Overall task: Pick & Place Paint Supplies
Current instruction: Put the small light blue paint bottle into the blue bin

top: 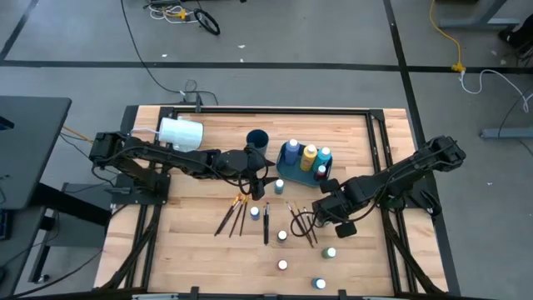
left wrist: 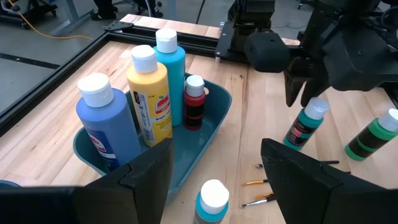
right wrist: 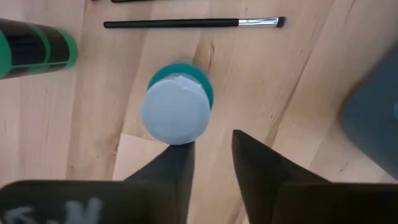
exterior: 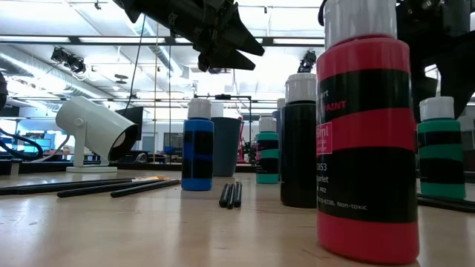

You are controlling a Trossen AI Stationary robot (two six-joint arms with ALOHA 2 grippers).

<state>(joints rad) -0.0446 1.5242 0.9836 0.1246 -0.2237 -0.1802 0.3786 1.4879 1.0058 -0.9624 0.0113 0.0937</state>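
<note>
A teal tray [top: 293, 160] holds tall blue, yellow and teal bottles and a small red one [left wrist: 194, 101]. Small white-capped bottles [top: 283, 236] stand on the wood, with thin brushes [top: 236, 213] lying among them. My left gripper [left wrist: 216, 152] is open beside the tray, its fingers well above a teal bottle's cap [left wrist: 212, 194] without touching it. My right gripper [right wrist: 213, 142] points down, open by a narrow gap, just over another small teal bottle [right wrist: 178, 109]; the left wrist view shows it above that bottle [left wrist: 308, 123]. My right gripper comes from above, pointing down, with one fingertip [right wrist: 181, 152] at the edge of the teal bottle's white cap [right wrist: 177, 124]. I cannot tell whether it touches. The bottle stands upright on the table.
A large white cylinder [top: 181, 132] lies at the far left and a dark blue cup [top: 256, 137] stands near the tray. A green bottle [left wrist: 372, 138] stands upright. A red bottle [exterior: 367, 141] and a black one [exterior: 300, 144] stand near the table's front.
</note>
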